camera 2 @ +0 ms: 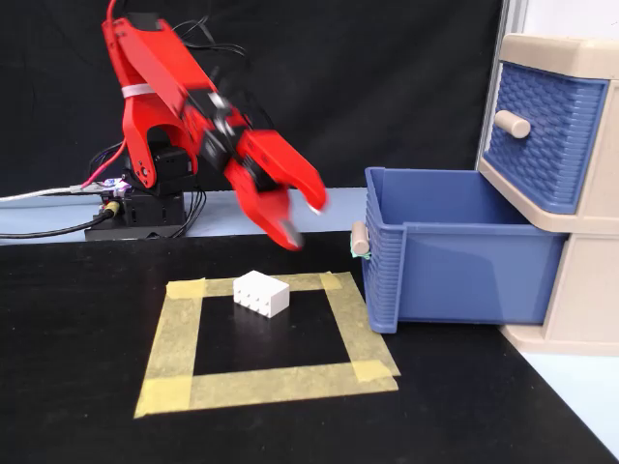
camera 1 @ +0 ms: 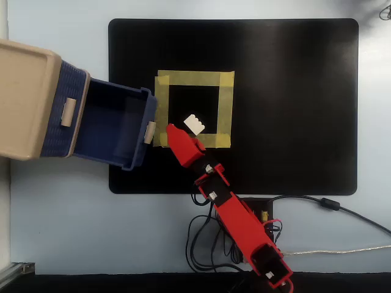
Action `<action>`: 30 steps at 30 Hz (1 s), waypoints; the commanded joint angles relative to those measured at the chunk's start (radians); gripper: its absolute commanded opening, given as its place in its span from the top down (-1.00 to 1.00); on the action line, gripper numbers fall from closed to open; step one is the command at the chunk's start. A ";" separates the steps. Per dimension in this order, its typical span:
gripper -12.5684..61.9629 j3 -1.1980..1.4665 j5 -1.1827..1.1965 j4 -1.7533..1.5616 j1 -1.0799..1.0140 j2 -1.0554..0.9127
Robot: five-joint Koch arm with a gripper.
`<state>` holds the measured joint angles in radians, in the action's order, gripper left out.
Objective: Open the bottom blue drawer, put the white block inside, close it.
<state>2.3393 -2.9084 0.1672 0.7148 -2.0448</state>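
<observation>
Standing pulled well out of the cabinet (camera 2: 571, 290), the bottom blue drawer (camera 2: 455, 256) is ready to receive. White block (camera 2: 261, 292) sits inside the yellow tape square (camera 2: 179, 333), untouched. Gripper (camera 2: 302, 220) hangs above and beside it, jaws parted, holding nothing. Overhead view confirms the drawer's cavity bare; fixed view alone shows gripper height.
</observation>
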 commanded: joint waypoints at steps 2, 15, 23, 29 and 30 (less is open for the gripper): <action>-0.23 -0.176 0.299 0.420 0.000 -0.078; -0.21 -0.531 1.526 0.825 -0.144 0.129; -0.21 -0.874 1.508 1.224 -0.147 0.492; -0.22 -0.890 1.502 1.216 -0.143 0.592; -0.22 -0.894 1.502 1.216 -0.143 0.603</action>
<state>1.4910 -1.3852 1.3775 0.5614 -1.4327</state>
